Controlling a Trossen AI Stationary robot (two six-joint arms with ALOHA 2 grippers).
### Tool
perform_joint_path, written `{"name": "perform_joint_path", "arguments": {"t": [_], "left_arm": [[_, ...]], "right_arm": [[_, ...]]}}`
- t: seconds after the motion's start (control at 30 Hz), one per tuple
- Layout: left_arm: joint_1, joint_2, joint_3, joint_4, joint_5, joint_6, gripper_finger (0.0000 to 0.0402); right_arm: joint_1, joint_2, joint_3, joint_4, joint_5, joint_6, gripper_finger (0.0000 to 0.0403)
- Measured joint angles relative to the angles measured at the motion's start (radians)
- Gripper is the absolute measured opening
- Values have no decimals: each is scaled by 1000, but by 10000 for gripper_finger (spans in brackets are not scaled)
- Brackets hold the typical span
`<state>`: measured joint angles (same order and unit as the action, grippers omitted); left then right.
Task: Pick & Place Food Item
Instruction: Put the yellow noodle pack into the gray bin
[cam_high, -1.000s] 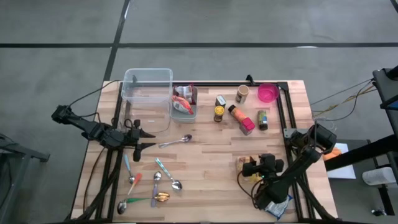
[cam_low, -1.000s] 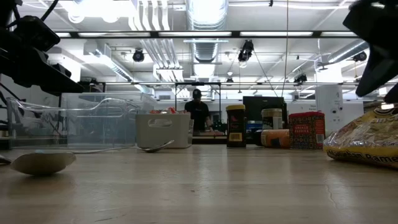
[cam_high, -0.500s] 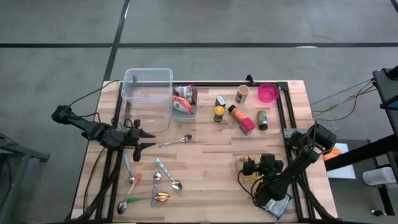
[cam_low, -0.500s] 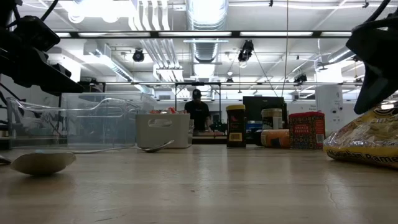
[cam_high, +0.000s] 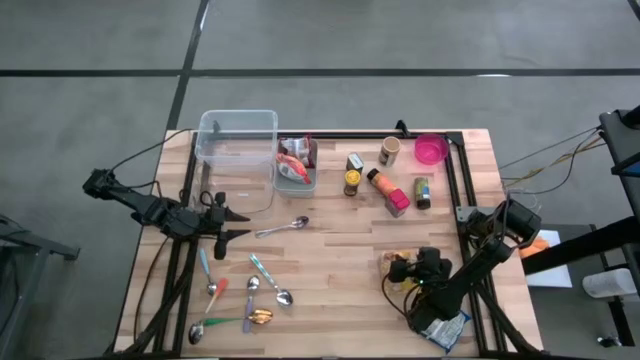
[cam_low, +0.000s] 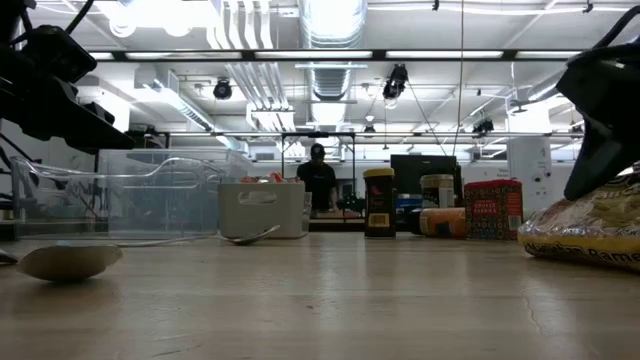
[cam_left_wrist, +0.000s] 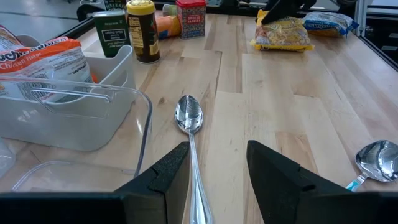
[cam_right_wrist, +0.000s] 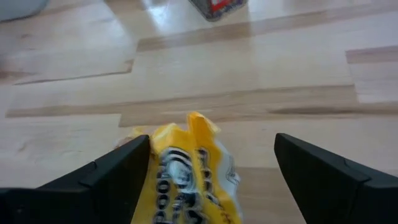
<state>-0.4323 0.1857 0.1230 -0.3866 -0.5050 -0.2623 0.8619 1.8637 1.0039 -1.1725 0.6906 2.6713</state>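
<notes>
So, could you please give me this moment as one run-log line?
right gripper: open, astride yellow crinkly noodle packet | left gripper: idle over silver metal spoon | packet: on wooden table

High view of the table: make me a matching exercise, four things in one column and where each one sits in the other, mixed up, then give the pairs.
Things:
1. pink bowl
2. clear tub
3. yellow packet
4. gold spoon

Places:
A. between the right gripper's open fingers
B. far right corner of the table
C. near left edge, among the other spoons
D. far left, beside the white bin

Pairs: 1-B, 2-D, 3-A, 4-C
</notes>
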Motion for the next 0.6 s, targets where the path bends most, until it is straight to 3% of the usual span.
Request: {"name": "perform_joint_path", "arguments": {"t": [0.43,0.6], "left_arm": [[0,0,0,0,0,0,164],[0,0,0,0,0,0,164]], "right_arm": [[6,-1,0,5,8,8,339],[6,-2,0,5,8,3,292]]}}
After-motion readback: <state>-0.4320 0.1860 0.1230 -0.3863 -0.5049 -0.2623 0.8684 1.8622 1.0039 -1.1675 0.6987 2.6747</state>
